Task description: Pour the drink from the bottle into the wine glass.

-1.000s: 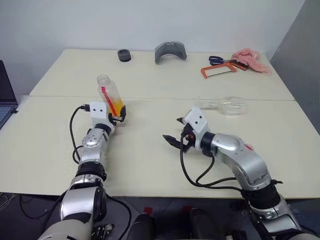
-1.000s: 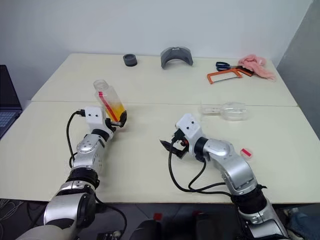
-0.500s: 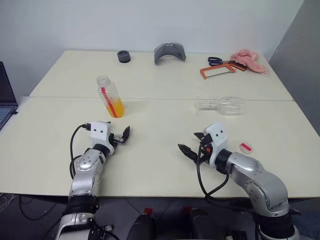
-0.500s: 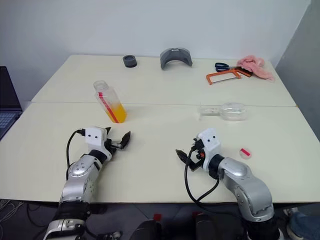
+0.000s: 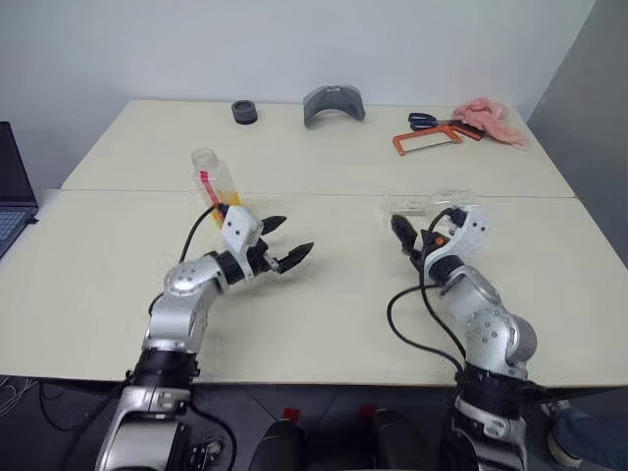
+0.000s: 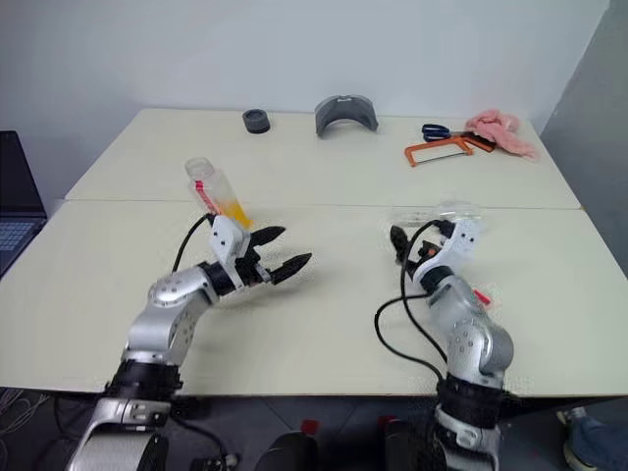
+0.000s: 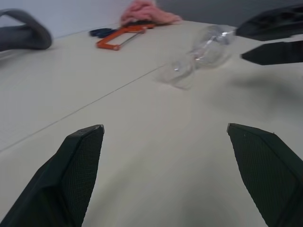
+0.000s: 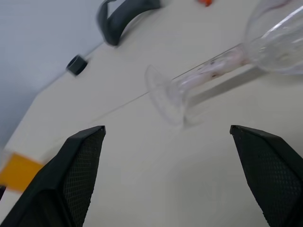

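Table (image 5: 324, 157): two cream tops butted along one seam, far top and near top.

Hidden or cut off: a dark laptop (image 5: 14, 186) is cut by the picture's left edge, beyond the table's left edge. The left arm covers the lower part of the bottle (image 5: 213, 180), so its base and most of the drink (image 6: 234, 208) are screened; only a patch of orange-yellow shows above the wrist. The right gripper's white housing overlaps the bowl of the wine glass (image 8: 222, 66) in the head views, and the clear glass is faint against the table there.

Bottle: clear, squarish, red vertical stripe, no cap on its open neck. It stands just on the near side of the seam, toward the left edge.

Wine glass: lying on its side just on the near side of the seam, toward the right edge. In the right wrist view the round foot faces the camera, the thin stem runs back to the bowl, and the bowl is cut by the frame.

Left gripper (image 5: 287, 241): over the near top, near its middle, apart from the bottle, fingers spread wide, nothing between them.

Right gripper (image 5: 412, 237): just beside the glass's foot, fingers spread wide, empty; contact with the glass cannot be told.

Far top, smaller items: grey curved piece (image 5: 334, 101) by the far edge, pink cloth (image 5: 491, 116) at the far right corner, orange-framed tool (image 5: 424, 139) and blue-handled scissors (image 5: 424, 120) beside the cloth, black round piece (image 5: 243, 111) by the far edge.

Small pinkish-red item (image 6: 481, 296) lies on the near top, partly behind the right arm; too small to identify.
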